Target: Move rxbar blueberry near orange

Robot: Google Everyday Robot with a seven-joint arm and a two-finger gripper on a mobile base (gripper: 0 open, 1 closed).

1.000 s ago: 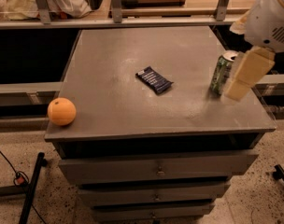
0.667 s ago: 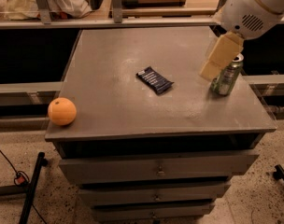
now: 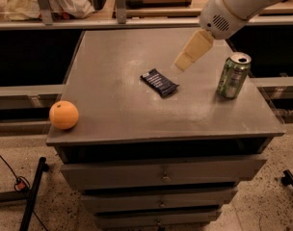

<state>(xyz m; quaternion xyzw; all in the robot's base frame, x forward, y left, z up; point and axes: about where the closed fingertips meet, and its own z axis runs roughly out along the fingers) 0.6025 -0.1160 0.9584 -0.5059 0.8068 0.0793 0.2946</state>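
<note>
Camera view: grey worktop (image 3: 113,52) over drawers (image 3: 161,176), arm (image 3: 233,8) above the far right corner.
Orange (image 3: 63,115): front left corner, right at the edge; round, so it may roll if nudged.
Bar (image 3: 159,83): about mid-worktop, lying flat, askew to the edges, well apart from the orange.
Handling: likely light and thin, with a slick, crinkly wrapper; a pinch across its short width at mid-length, taken from straight above, looks best.
Can (image 3: 233,75): upright near the right edge, apart from the bar.
Gripper (image 3: 184,61): hangs just beyond the bar, carrying nothing; wide or narrow cannot be told.
</note>
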